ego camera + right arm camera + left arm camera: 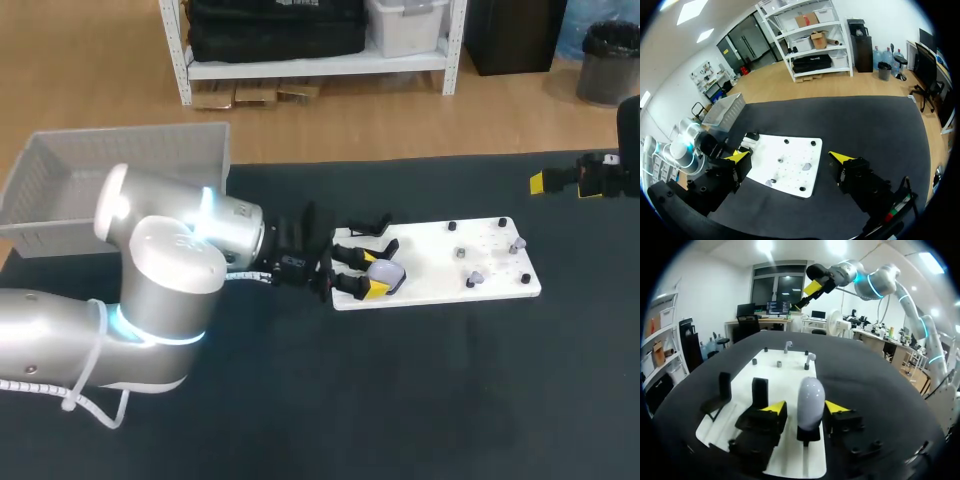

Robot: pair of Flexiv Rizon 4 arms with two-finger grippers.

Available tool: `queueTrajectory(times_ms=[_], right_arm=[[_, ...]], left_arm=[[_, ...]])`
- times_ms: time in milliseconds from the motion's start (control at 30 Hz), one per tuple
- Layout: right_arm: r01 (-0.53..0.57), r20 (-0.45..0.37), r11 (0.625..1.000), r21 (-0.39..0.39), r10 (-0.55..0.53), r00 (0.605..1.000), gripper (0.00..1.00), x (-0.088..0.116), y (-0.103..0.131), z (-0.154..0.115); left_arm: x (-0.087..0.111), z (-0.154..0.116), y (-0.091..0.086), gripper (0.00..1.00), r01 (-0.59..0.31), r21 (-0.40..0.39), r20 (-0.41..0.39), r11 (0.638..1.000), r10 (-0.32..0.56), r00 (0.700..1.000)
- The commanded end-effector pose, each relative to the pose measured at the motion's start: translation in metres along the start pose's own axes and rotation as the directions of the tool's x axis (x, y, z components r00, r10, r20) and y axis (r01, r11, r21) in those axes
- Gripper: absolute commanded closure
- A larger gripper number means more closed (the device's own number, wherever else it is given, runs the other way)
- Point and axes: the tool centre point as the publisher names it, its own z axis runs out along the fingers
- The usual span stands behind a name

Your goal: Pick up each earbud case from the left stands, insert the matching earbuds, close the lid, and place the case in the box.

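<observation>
Case (810, 400) stands upright on a black stand (808, 434) at the near end of the white board (790, 377), between the fingers of the left claw (804, 407). Only the left wrist view shows this closely. The fingers are apart, with a clear gap between the case and one yellow tip. The other tip sits just beside the case, and I cannot tell whether it touches.

On the board beside that claw are two more black stands (760, 390) (724, 386). Farther along come a few small dark pegs (779, 364), then two pale earbuds (810, 358) (788, 346) upright near the far end.

From above, the head view gives the case only as a pale lump between the two yellow tips. That view shows the left arm (160, 270) coming in from the left over the dark worktop (400, 400). It also shows the pale slatted box (120, 170) by the far left corner, behind the arm and well apart from the board.

The right wrist view looks down on the whole board from the other end, with the earbuds there no more than pale specks. The right claw (789, 157) has its fingers spread wide, with nothing between them. It hangs above the far right of the worktop, well apart from the board. In the left wrist view it shows raised high beyond the board's far end.
</observation>
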Motion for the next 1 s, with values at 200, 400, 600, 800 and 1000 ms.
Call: queueTrajectory(times_ms=[200, 400, 600, 800, 1000], right_arm=[[0.001, -0.001, 1.000, -0.004, -0.001, 1.000, 0.00, 0.000, -0.001, 0.000], [0.001, -0.001, 1.000, -0.004, -0.001, 1.000, 0.00, 0.000, -0.001, 0.000], [0.001, -0.001, 1.000, -0.004, -0.001, 1.000, 0.00, 0.000, -0.001, 0.000], [0.001, -0.001, 1.000, -0.004, -0.001, 1.000, 0.00, 0.000, -0.001, 0.000], [0.001, -0.001, 1.000, -0.004, -0.001, 1.000, 0.00, 0.000, -0.001, 0.000]], left_arm=[[0.003, 0.004, 0.001, 0.67, -0.003, 0.008, 0.010, 1.000, 0.003, 1.000], [0.003, 0.004, 0.001, 1.00, -0.003, 0.010, 0.012, 1.000, 0.003, 1.000], [-0.003, 0.001, -0.004, 1.00, -0.016, 0.015, 0.021, 1.000, 0.015, 1.000], [-0.017, -0.014, -0.011, 1.00, -0.046, -0.009, 0.046, 0.999, 0.046, 0.998], [-0.032, -0.029, -0.014, 1.00, -0.071, -0.021, 0.061, 0.997, 0.072, 0.996]])
